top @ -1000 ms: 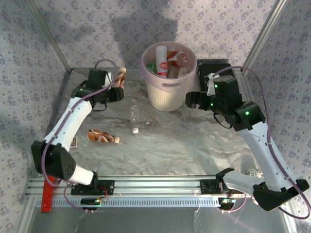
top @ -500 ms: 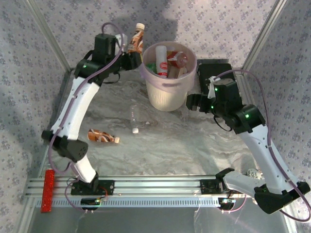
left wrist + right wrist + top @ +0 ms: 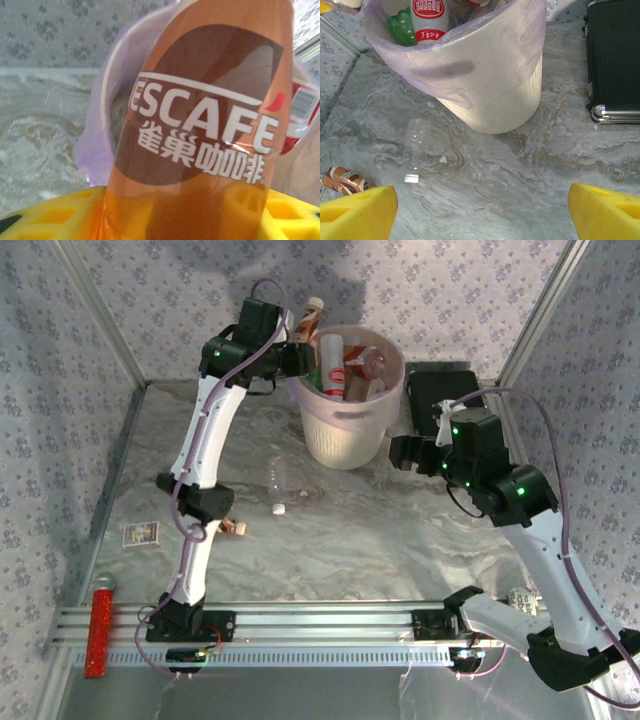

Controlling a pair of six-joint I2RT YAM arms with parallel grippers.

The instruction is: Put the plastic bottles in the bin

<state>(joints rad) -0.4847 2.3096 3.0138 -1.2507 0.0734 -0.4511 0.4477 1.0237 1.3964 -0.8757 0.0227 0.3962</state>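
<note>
The left gripper (image 3: 297, 352), up at the eleven o'clock edge of the bin's mouth in the overhead view, is clamped on an upright brown plastic coffee bottle (image 3: 200, 125) with a white-lettered label. Its yellow fingers (image 3: 50, 215) sit either side of the lower body. The bottle hangs at the rim, not yet inside. The right gripper (image 3: 400, 452) hovers at the bin's three o'clock, its yellow fingers (image 3: 355, 212) spread wide with nothing between them. The round pale pink-white ribbed plastic bin (image 3: 345, 440) stands at twelve o'clock on the grey marbled table (image 3: 380, 530) and holds several bottles, among them a white bottle (image 3: 429, 15) with a red label and a green bottle (image 3: 402, 27). A flat black rectangular case (image 3: 615, 60) lies just beside the bin at two o'clock. A flat red bar (image 3: 99, 630) rests at the table's seven o'clock corner. At the bin's seven o'clock a clear plastic bottle (image 3: 417, 142) lies on its side, and farther out toward eight o'clock a second brown bottle (image 3: 342, 180) lies flat. A small white cap (image 3: 410, 178) sits near the clear bottle's six o'clock end.
</note>
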